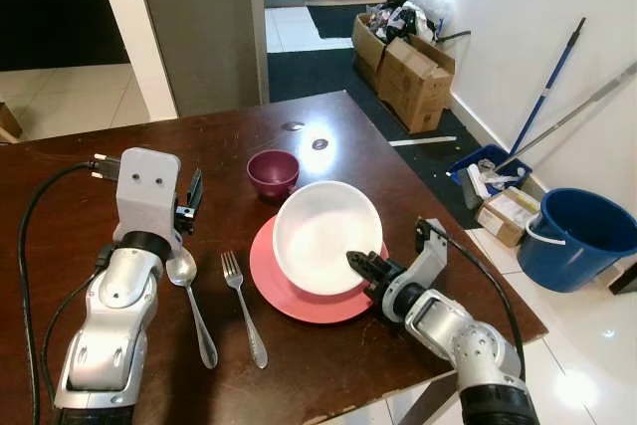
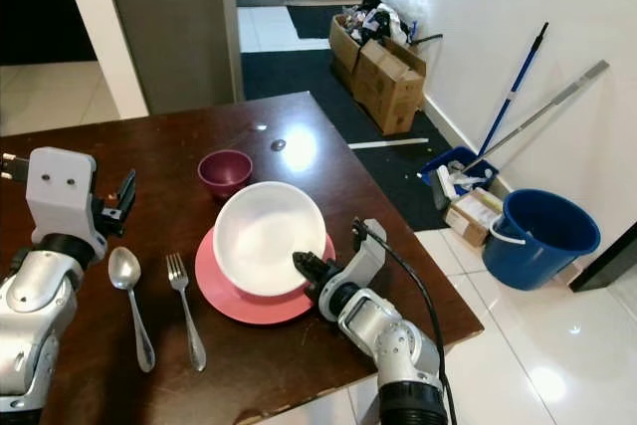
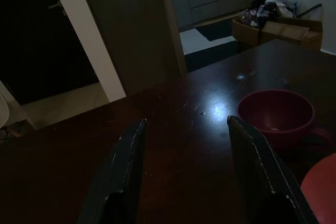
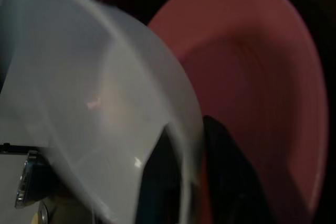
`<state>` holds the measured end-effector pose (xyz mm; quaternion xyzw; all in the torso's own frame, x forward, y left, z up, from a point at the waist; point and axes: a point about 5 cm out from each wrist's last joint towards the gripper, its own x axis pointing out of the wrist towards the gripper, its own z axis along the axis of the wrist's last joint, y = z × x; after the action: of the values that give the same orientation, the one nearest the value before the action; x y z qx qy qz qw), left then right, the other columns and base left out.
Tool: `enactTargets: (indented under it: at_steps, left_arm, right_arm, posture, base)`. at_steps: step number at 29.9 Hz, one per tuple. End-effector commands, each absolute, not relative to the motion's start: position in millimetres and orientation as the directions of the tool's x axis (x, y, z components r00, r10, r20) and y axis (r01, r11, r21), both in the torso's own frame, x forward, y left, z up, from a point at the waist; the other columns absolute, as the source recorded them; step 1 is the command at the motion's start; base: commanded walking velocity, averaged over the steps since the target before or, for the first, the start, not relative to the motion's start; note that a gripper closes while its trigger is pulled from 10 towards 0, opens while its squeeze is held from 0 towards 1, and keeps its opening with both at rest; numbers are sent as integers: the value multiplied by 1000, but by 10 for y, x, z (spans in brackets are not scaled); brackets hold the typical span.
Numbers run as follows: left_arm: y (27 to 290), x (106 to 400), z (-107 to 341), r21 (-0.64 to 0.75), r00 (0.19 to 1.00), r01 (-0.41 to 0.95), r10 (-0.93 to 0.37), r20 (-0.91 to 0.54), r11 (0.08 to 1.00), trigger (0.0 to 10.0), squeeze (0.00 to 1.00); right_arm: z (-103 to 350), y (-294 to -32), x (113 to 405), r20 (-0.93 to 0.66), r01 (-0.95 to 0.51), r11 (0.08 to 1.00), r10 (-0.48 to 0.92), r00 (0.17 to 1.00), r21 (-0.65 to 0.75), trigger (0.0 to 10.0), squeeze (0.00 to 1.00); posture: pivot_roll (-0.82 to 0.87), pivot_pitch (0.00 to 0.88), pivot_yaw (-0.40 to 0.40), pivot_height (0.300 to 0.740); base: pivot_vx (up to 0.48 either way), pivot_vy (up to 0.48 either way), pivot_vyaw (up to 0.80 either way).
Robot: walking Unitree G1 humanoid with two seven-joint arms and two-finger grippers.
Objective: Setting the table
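A white bowl [image 1: 323,231] rests tilted over a pink plate [image 1: 299,296] on the dark wooden table [image 1: 80,196]. My right gripper [image 1: 360,266] is shut on the bowl's near rim, one finger inside and one outside, as the right wrist view shows on the bowl [image 4: 105,103] above the plate [image 4: 252,77]. A maroon cup [image 1: 273,171] stands behind the plate. A fork [image 1: 243,306] and a spoon [image 1: 191,301] lie left of the plate. My left gripper [image 3: 184,171] is open above the table, left of the cup [image 3: 275,114].
The table's right and front edges are close to my right arm. Beyond the table on the floor stand cardboard boxes [image 1: 408,67], a blue bucket [image 1: 577,236], a blue tray [image 1: 488,171] and mop handles [image 1: 547,87] leaning on the wall.
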<state>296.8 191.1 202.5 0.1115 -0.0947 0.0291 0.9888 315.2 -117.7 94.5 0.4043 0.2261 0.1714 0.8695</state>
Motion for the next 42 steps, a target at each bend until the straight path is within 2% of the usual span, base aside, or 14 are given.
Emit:
enactTargets:
  at_steps: [1, 13, 14, 19, 21, 24, 25, 26, 28, 30, 35, 38, 39, 42]
  left_arm:
    - [1913, 2972, 2020, 214, 982, -77, 37, 183, 974, 10000, 0]
    - [1880, 2980, 2012, 204, 982, -76, 37, 187, 976, 10000, 0]
    - [1874, 2981, 2012, 203, 981, -75, 36, 188, 976, 10000, 0]
    - [1876, 2977, 2010, 201, 981, -77, 39, 189, 977, 10000, 0]
    - [1870, 2980, 1998, 200, 982, -73, 36, 186, 977, 10000, 0]
    - [1856, 2989, 1989, 198, 983, -65, 29, 182, 978, 10000, 0]
    - [1834, 3007, 1984, 196, 983, -56, 20, 181, 979, 10000, 0]
    - [1834, 3007, 1984, 196, 983, -56, 20, 181, 979, 10000, 0]
    - [1789, 3026, 1974, 193, 984, -37, 2, 178, 980, 10000, 0]
    - [1769, 3030, 1962, 192, 985, -27, -7, 174, 981, 10000, 0]
    - [1685, 2981, 1831, 188, 990, 15, -40, 133, 982, 10000, 0]
    - [1706, 2898, 1712, 149, 996, 8, -21, 88, 989, 10000, 0]
    - [1706, 2898, 1712, 149, 996, 8, -21, 88, 989, 10000, 0]
    - [1711, 2852, 1573, 115, 999, 2, -6, 38, 993, 10000, 0]
  right_arm:
    - [863, -1171, 3121, -286, -86, 612, 484, 827, 786, 10000, 1000]
    - [1051, -1252, 3182, -203, -157, 621, 468, 860, 768, 10000, 1000]
    - [1113, -1287, 3176, -180, -180, 636, 459, 870, 750, 10000, 0]
    - [1272, -1381, 3088, -124, -233, 687, 427, 896, 688, 10000, 0]
    - [1367, -1429, 3009, -106, -267, 772, 394, 913, 577, 10000, 0]
    - [1464, -1437, 2956, -67, -308, 814, 388, 919, 493, 10000, 0]
    - [1588, -1441, 2929, -13, -344, 851, 380, 925, 396, 10000, 0]
    - [1588, -1441, 2929, -13, -344, 851, 380, 925, 396, 10000, 0]
    - [1775, -1414, 2904, 80, -386, 877, 380, 922, 285, 10000, 0]
    - [1844, -1389, 2884, 114, -401, 877, 384, 916, 266, 10000, 0]
    - [1960, -1169, 2747, 219, -436, 844, 382, 898, 314, 10000, 0]
    - [1917, -1030, 2659, 234, -417, 891, 373, 898, 179, 10000, 0]
    - [1917, -1030, 2659, 234, -417, 891, 373, 898, 179, 10000, 0]
    - [1912, -1003, 2715, 244, -409, 911, 385, 890, 57, 10000, 0]
  posture:
    - [66, 39, 84, 740]
    - [55, 32, 74, 740]
    - [53, 31, 73, 740]
    - [47, 33, 74, 740]
    - [32, 33, 80, 740]
    - [21, 33, 84, 740]
    - [9, 29, 90, 740]
    - [9, 29, 90, 740]
    - [-5, 21, 98, 740]
    - [-6, 19, 99, 740]
    - [-15, 4, 97, 740]
    - [-3, 0, 93, 740]
    - [-3, 0, 93, 740]
    - [-6, 0, 89, 740]
  base:
    - [0, 0, 0]
    - [0, 0, 0]
    - [0, 0, 0]
    - [0, 0, 0]
    - [0, 0, 0]
    - [0, 0, 0]
    - [0, 0, 0]
    - [0, 0, 0]
    - [0, 0, 0]
    - [0, 0, 0]
    - [0, 0, 0]
    - [0, 0, 0]
    - [0, 0, 0]
    - [0, 0, 0]
